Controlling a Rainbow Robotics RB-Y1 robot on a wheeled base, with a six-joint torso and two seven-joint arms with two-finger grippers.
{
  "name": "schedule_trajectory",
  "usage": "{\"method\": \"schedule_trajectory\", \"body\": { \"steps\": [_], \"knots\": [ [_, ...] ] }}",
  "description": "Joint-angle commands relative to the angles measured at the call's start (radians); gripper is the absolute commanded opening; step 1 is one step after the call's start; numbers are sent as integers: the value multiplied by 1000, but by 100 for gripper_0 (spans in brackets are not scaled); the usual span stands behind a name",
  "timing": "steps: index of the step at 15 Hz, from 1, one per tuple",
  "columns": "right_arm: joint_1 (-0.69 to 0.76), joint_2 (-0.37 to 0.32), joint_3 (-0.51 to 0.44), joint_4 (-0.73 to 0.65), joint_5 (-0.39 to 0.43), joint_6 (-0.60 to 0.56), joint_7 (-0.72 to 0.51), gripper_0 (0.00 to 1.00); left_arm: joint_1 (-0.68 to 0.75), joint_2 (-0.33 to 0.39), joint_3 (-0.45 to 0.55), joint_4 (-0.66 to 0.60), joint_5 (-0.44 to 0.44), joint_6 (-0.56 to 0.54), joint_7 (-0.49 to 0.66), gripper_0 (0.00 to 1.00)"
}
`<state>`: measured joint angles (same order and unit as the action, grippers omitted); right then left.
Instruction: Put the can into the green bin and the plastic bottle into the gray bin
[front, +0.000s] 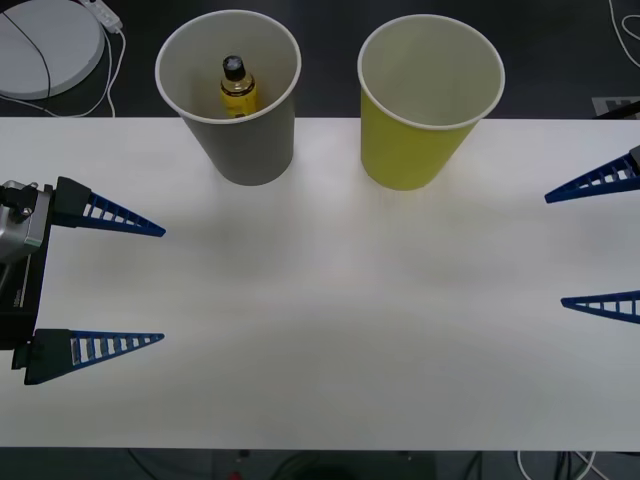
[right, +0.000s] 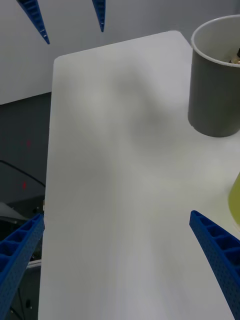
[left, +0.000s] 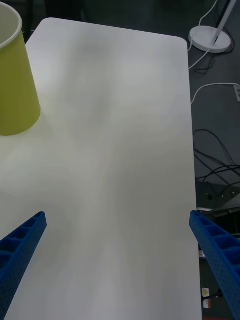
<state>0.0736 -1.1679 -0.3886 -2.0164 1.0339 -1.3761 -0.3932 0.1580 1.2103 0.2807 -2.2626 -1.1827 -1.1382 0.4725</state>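
Left gripper (front: 163, 285): I hover over my left edge of the white bench (front: 330, 300), fingers spread wide apart, holding nothing.
Right gripper (front: 553, 248): over my right edge of the bench, fingers wide apart too, nothing between them.
Gray bin (front: 232, 95): upright at the far edge of the bench, on my left side.
Plastic bottle (front: 237, 88): standing inside the gray bin, black cap up, yellow label showing below it.
Green bin (front: 425, 100): upright just beside the gray bin, on its right, a gap between the two; I see white inner wall, and cannot tell what lies at its bottom.
Can: I cannot tell where it is.
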Motion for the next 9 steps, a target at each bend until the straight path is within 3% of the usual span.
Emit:
{"method": "schedule_trajectory", "body": {
  "steps": [1,9],
  "knots": [
    [34,37,-41,-22,17,-49,28,100,0,0,0,0,0,0,0,100],
    [134,77,-61,-64,12,-54,142,100,0,0,0,0,0,0,0,100]
  ]
}}
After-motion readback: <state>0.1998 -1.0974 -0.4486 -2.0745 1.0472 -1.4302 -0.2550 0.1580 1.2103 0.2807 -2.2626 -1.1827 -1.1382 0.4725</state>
